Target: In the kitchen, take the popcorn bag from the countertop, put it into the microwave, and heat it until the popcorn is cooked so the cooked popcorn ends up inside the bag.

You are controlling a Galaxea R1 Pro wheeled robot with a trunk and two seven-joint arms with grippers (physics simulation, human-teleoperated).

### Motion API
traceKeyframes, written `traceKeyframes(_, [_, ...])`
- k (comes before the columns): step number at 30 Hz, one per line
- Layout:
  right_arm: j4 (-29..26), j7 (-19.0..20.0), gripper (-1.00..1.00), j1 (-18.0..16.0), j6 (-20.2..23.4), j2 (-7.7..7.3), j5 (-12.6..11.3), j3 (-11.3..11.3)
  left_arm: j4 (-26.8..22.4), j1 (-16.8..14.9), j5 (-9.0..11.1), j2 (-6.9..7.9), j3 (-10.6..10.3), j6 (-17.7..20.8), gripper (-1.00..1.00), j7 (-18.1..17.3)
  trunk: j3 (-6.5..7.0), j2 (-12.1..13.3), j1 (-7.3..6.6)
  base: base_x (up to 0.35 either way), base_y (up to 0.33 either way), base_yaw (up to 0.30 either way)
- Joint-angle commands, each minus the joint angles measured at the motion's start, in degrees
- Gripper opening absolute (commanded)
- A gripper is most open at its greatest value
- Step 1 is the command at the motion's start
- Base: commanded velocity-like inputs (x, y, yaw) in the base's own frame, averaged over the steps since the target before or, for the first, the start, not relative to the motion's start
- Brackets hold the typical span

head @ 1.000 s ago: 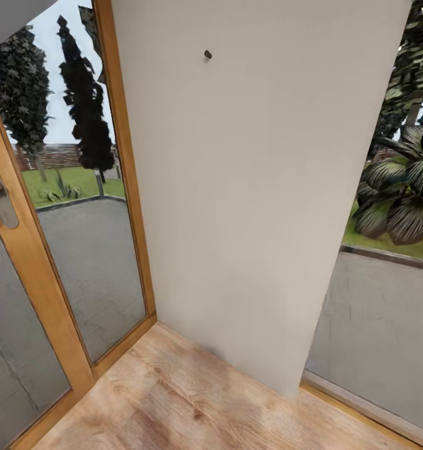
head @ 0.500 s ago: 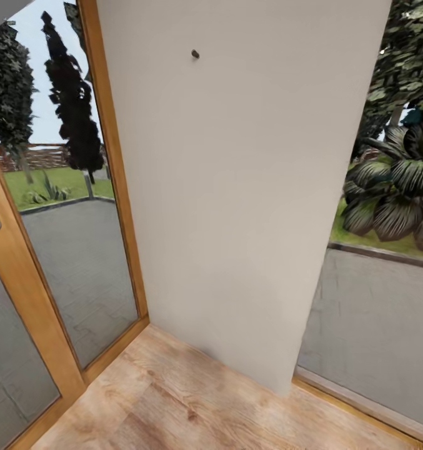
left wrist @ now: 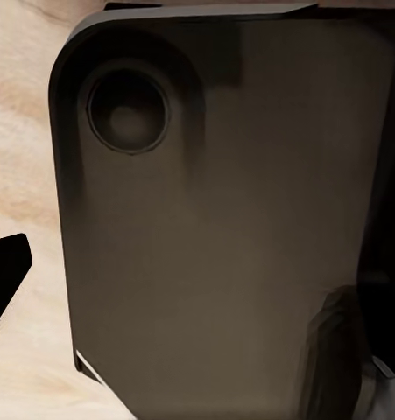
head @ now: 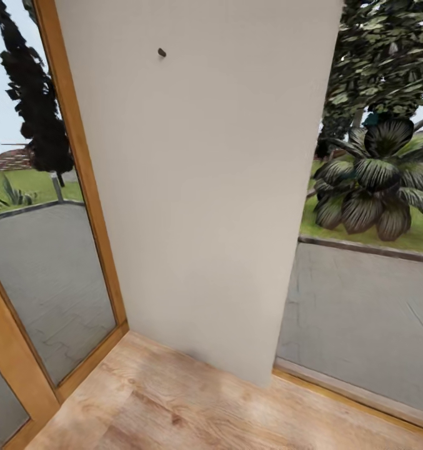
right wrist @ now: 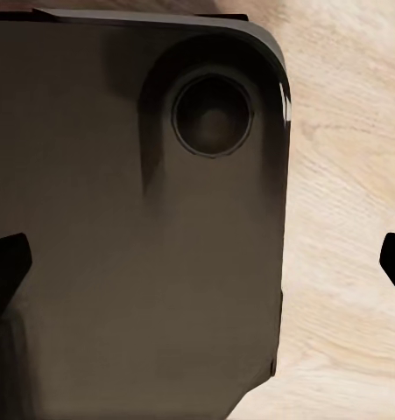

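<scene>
- In the left wrist view, one dark fingertip [left wrist: 6, 278] of the left arm's jaws cuts into the picture edge over pale wooden floor [left wrist: 22, 157]; its partner is hidden, so whether these jaws are released or clenched cannot be told.
- In the right wrist view, two dark fingertips [right wrist: 4, 267] of the right arm's jaws show at opposite edges, well apart, with nothing between them: these jaws read as released and hold nothing.
- Both wrist cameras look down on a dark rounded panel [right wrist: 118, 227] with a round recess, probably part of the robot's own body, above the floorboards.
- Ahead in the head view stands a plain off-white wall panel [head: 199, 187] with a small dark peg [head: 162, 52] near its top.
- A wood-framed glass door [head: 80, 187] lies left of it and a window onto paving and a broad-leaved garden plant [head: 373, 187] lies right.
- The popcorn bag, the microwave and the bench cannot be placed from here, so which way the bag lies from either jaws, and which arm is nearer, cannot be told; the judgement is that the base must turn away from this wall before any reach.
</scene>
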Motion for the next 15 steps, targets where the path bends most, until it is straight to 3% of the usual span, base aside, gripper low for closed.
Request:
traceKeyframes(1, [0.0,0.0,1.0,0.0,-0.2,0.0,-0.1,0.0,0.0,0.0,0.1,-0.01,0.1,-0.1,1.0,-0.1,-0.04,0.0,0.0,0.0,0.0,-0.243])
traceKeyframes(15, [0.1,0.0,1.0,0.0,-0.2,-0.38,-0.8,0.0,0.0,0.0,0.1,-0.01,0.1,-0.1,1.0,-0.1,-0.04,0.0,0.0,0.0,0.0,-0.252])
